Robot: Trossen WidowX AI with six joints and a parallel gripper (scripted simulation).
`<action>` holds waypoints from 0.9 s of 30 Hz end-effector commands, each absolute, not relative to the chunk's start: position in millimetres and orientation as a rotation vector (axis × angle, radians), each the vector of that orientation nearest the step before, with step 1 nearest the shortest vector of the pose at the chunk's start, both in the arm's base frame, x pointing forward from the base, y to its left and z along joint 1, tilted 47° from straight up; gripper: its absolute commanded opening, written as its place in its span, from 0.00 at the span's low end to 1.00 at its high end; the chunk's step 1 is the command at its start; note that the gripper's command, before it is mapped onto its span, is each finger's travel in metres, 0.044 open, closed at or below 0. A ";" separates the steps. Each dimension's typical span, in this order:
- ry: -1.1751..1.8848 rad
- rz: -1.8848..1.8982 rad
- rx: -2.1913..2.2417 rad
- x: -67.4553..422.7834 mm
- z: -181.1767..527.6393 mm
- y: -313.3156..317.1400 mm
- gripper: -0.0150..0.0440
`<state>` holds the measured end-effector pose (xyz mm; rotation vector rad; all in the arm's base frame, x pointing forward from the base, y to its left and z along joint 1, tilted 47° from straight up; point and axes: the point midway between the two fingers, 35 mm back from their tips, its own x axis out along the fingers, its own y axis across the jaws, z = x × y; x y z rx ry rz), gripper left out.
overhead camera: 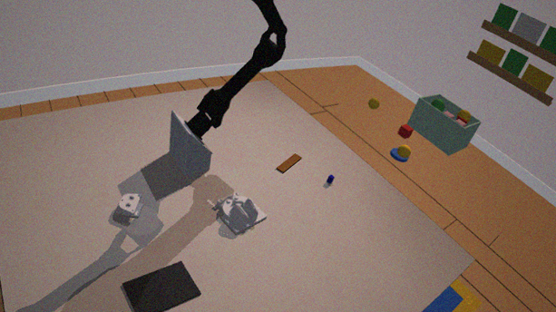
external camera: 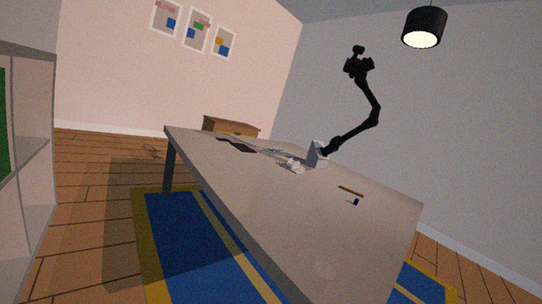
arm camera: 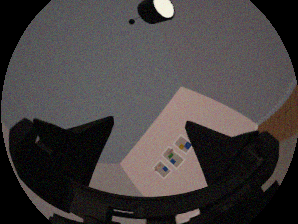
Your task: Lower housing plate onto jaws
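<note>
Top view: A pale part with dark holes (overhead camera: 129,202) (external camera: 273,150), judged to be the housing plate, is seen on the table (overhead camera: 332,236) (external camera: 323,226), apart from the pale assembly (overhead camera: 240,214) (external camera: 293,165), which is taken to carry the two jaws. The part lies to the image left of the assembly; its long axis cannot be established. The pins and stubs are too small to be verified. The arm (overhead camera: 269,50) (external camera: 372,116) is cut off at the upper edge, and its fingertips are not shown.

Exterior view: The gripper (external camera: 358,64) (arm camera: 150,123) is noted high above the table, with the supposed plate well below it and towards the image left. Only one arm is present; a long descent and a reorientation are judged necessary before any grasp. The part's outline is hard to make out.

Wrist view: The fingers are spread nearly to their full extent, with nothing held. The lamp (arm camera: 162,8) (external camera: 425,25) and wall pictures (arm camera: 172,157) (external camera: 195,29) are faced; neither plate nor assembly is in view.
</note>
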<state>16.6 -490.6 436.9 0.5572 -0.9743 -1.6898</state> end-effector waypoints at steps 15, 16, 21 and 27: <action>-0.448 -1.706 0.867 84.6 275.4 -540.7 1.00; -0.418 -1.704 0.883 88.4 266.3 -541.4 1.00; -0.266 -1.694 0.964 106.9 220.0 -541.0 1.00; -0.078 -1.685 1.062 126.6 161.7 -531.6 1.00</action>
